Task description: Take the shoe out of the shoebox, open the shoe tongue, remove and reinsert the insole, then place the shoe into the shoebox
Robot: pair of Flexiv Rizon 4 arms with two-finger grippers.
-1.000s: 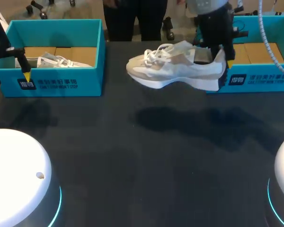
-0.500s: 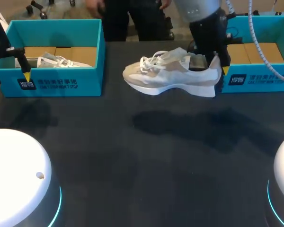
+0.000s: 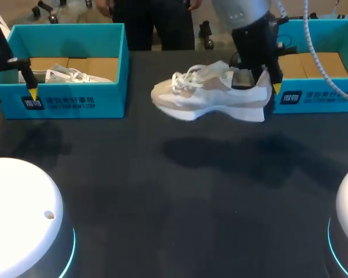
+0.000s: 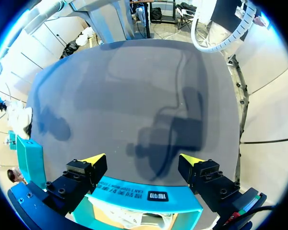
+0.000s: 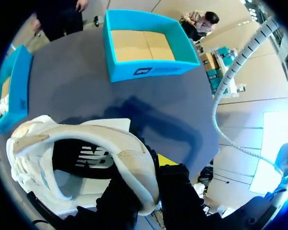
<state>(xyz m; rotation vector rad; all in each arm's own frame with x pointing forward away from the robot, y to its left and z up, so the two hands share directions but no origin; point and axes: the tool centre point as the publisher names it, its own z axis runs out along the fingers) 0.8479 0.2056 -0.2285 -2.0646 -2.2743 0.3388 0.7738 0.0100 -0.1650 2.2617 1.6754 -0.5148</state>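
Note:
A white and beige shoe [image 3: 209, 95] hangs above the table's far middle, toe pointing left, its shadow on the dark top below. My right gripper [image 3: 268, 76] is shut on its heel collar. In the right wrist view the heel collar of the shoe [image 5: 81, 163] sits pinched in the right gripper [image 5: 146, 172], and the dark insole shows inside. The right teal shoebox [image 3: 319, 95] stands empty just right of the heel. My left gripper [image 3: 13, 95] hangs open over the front wall of the left teal shoebox [image 3: 64, 104]; the left gripper [image 4: 143, 160] holds nothing.
A second white shoe [image 3: 69, 75] lies inside the left shoebox. Two white round arm bases [image 3: 23, 214] sit at the near corners. The right wrist view shows the right shoebox [image 5: 144, 48] ahead and the left shoebox [image 5: 14, 91] off to the side.
My right gripper has carried the shoe leftward, away from the right shoebox, and levelled it. The left arm has stayed still.

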